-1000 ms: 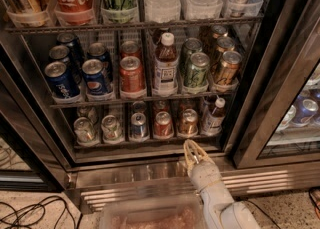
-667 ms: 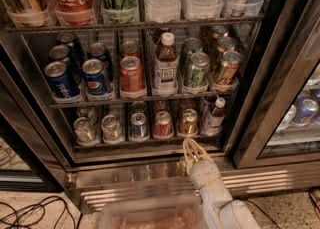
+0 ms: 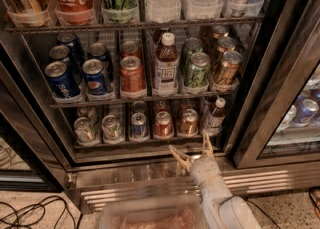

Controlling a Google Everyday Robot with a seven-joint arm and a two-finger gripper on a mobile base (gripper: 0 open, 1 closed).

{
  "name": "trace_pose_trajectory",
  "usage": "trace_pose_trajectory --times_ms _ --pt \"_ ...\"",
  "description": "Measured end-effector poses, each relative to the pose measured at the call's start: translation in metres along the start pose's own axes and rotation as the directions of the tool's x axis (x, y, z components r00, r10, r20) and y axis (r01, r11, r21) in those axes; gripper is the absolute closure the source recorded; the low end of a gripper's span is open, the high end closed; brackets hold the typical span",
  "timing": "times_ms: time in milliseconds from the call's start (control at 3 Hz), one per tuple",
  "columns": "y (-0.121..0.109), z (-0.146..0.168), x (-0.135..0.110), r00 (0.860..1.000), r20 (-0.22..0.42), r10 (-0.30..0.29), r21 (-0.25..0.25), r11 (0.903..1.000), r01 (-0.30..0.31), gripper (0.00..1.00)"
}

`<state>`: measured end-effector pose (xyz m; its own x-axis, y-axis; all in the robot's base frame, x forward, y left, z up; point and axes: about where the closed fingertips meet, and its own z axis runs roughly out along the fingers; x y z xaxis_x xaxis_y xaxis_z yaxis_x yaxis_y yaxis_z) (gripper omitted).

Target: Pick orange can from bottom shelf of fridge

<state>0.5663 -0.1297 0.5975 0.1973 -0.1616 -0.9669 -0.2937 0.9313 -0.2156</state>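
The orange can (image 3: pixel 188 121) is short and copper-orange with a silver lid. It stands on the bottom shelf (image 3: pixel 115 146) of the fridge (image 3: pixel 280 73), second lane from the right, next to a redder can (image 3: pixel 163 123). My gripper (image 3: pixel 192 150) is just below and in front of the orange can, at the shelf's front edge above the base grille. Its two fingers (image 3: pixel 178 156) are spread apart, empty and pointing up toward the can, not touching it.
A small brown bottle (image 3: pixel 215 116) stands right of the orange can. A blue can (image 3: pixel 138 124) and two silver cans (image 3: pixel 111 127) stand to the left. Pepsi cans (image 3: pixel 96 76) and taller cans fill the rack above. A clear bin (image 3: pixel 150 217) sits on the floor below.
My gripper's fingers have spread wider apart. The wrist has stayed almost in place below the bottom shelf. The cans have not moved.
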Motion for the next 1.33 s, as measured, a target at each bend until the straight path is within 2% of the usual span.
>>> trace_pose_trajectory --times_ms 333,1000,1333 --pt "-0.001 0.006 0.000 1.000 0.006 -0.002 -0.002 1.0000 0.002 0.22" --pt "-0.002 0.022 -0.001 1.000 0.026 -0.009 -0.012 0.9999 0.009 0.34" --pt "-0.008 0.030 -0.002 0.999 0.034 -0.018 -0.009 0.9998 0.019 0.28"
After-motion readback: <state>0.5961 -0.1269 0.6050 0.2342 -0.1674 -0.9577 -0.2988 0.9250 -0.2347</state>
